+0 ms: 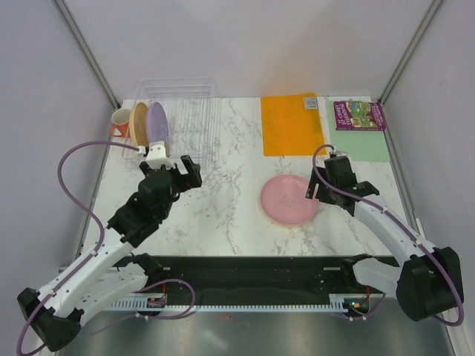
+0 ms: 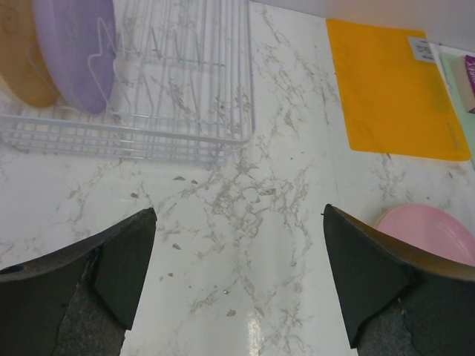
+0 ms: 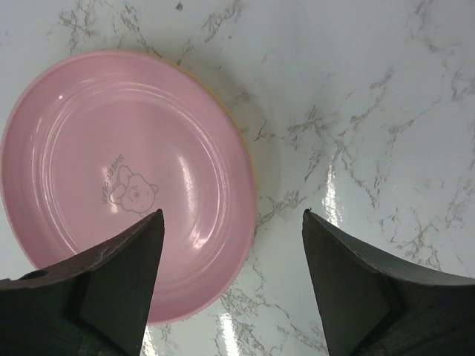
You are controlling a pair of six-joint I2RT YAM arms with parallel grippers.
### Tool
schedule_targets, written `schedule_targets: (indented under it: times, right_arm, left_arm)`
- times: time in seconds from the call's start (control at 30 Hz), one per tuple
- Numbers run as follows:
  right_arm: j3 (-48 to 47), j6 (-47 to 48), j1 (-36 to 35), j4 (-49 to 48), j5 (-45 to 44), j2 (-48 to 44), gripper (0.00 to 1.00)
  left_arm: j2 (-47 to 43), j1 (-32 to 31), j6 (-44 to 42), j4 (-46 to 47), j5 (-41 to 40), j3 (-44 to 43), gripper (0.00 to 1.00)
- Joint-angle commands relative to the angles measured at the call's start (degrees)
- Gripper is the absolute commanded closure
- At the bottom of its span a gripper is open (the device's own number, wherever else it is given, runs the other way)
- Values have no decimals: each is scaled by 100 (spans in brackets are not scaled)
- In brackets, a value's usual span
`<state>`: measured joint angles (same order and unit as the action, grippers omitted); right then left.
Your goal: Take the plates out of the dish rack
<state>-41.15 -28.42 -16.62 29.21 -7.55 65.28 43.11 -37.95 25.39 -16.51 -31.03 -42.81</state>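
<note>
**Item 1.** Surface (image 1: 230,185): white marble-patterned top, directions read from the top view with 12 o'clock at the far side.

**Item 2.** Dish rack (image 1: 185,119): clear tray with thin wire slots, at about 10 o'clock on the surface.
- Two plates stand on edge in its 9 o'clock end: the purple plate (image 1: 156,123), and the yellow-orange plate (image 1: 139,122) just beside it at 9 o'clock.
- The other slots hold nothing.

**Item 3.** Pink plate (image 1: 289,199): lies flat on the surface at about 4 o'clock of centre, well apart from the rack.
- The right wrist view shows a small bear print inside it.
- That view also shows a thin yellow-orange rim (image 3: 251,159) under its edge, belonging to a plate below it.

**Item 4.** Left claw (image 1: 190,172): at 6 o'clock of the rack, near it but not touching.
- Its fingers (image 2: 119,259) are spread wide over bare surface, with nothing between them.

**Item 5.** Right claw (image 1: 318,191): at the pink plate's 3 o'clock edge.
- It is released, with its fingers (image 3: 126,274) wide apart above the plate rim and gripping nothing.

**Item 6.** Orange mug (image 1: 120,123): at the rack's 9 o'clock end, just beside the yellow-orange plate. Whether it sits inside the tray wall cannot be told.

**Item 7.** Orange mat (image 1: 292,124): flat rectangle at 1 o'clock, at 12 o'clock of the pink plate.

**Item 8.** Purple-covered book (image 1: 358,116): at 2 o'clock, lying on a pale green sheet (image 1: 371,148).
</note>
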Motion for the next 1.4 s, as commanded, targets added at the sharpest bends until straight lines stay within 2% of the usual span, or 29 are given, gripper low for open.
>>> schedule_targets:
  times: [0.0, 0.13, 0.23, 0.33, 0.43, 0.6, 0.97, 1.2, 1.3, 1.37]
  right_arm:
    - [-315, 126, 10, 40, -475, -532, 16]
    - [-491, 188, 19, 120, -415, -718, 14]
    - [-570, 232, 10, 137, -361, -639, 14]
    - [-570, 250, 10, 76, -344, -481, 14]
    - [-570, 259, 10, -46, -291, -288, 14]
    - [-509, 206, 10, -222, -186, -68, 15]
    - [-464, 285, 10, -320, -194, 46, 15]
    - [-473, 303, 10, -364, -150, 143, 15]
    - [-473, 311, 10, -399, -133, 170, 15]
    - [-456, 320, 10, -407, -133, 187, 15]
  left_arm:
    - [537, 279, -771, 157, -807, -578, 0]
    - [1330, 1296, -1368, 482, -765, -1106, 0]
    - [2022, 1781, -1824, 622, -843, -1695, 0]
    - [2542, 2028, -2360, 1017, -765, -2056, 0]
    - [2973, 2204, -2530, 1247, -782, -2380, 2]
    - [3765, 2328, -2530, 1466, -878, -2680, 9]
    - [4838, 2345, -3364, 2942, -1652, -2654, 11]
    - [5330, 2459, -3523, 3075, -1714, -2891, 12]
    - [5506, 2495, -3558, 3084, -1740, -2944, 19]
    - [5629, 2503, -3593, 3075, -1775, -2996, 28]
